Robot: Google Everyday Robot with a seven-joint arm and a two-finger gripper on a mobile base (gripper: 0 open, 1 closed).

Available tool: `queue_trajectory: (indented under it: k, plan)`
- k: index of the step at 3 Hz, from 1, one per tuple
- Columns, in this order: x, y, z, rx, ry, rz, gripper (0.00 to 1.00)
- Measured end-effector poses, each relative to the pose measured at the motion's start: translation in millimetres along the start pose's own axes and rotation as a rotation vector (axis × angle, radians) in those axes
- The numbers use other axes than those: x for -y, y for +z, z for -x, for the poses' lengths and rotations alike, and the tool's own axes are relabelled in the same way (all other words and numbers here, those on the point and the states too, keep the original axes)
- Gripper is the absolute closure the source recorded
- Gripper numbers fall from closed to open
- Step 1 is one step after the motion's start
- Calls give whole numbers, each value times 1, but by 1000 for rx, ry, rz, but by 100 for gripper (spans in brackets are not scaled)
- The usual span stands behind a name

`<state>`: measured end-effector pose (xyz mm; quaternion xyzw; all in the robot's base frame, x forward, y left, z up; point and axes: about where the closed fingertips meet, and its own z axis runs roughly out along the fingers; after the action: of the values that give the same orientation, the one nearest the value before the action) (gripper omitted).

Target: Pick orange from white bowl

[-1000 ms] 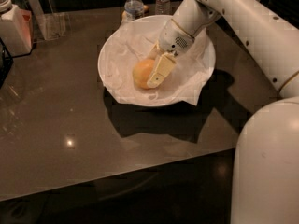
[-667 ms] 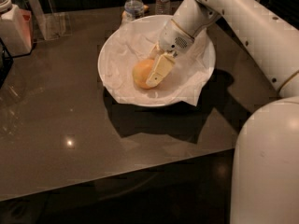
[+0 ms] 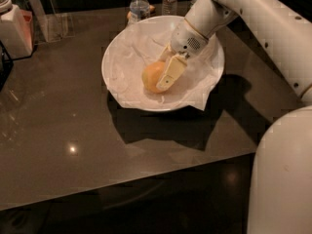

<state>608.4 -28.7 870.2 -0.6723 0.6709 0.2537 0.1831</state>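
Note:
The pale orange-yellow orange (image 3: 150,77) lies in the middle of the wide white bowl (image 3: 108,57), on its crinkled white paper lining. My gripper (image 3: 160,75) reaches down into the bowl from the upper right. Its near finger (image 3: 169,72) lies against the orange's right side, and the other finger sits behind the fruit, mostly hidden. The fingers are closed around the orange, which still rests in the bowl.
The bowl stands on a dark glossy table (image 3: 73,130). Two water bottles (image 3: 139,4) stand just behind the bowl. A white container (image 3: 13,28) and a clear stand (image 3: 51,16) are at the back left. My white arm and body (image 3: 282,169) fill the right side.

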Motion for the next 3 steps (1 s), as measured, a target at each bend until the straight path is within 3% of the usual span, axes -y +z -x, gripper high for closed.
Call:
queue_trajectory:
  k: [1,2,3]
  plan:
    - [-19,-37,17,31,-35,-67,100]
    - [-59,-85,42,102,-86,-150,100]
    - [-113,-127,55,193,-105,-257,100]
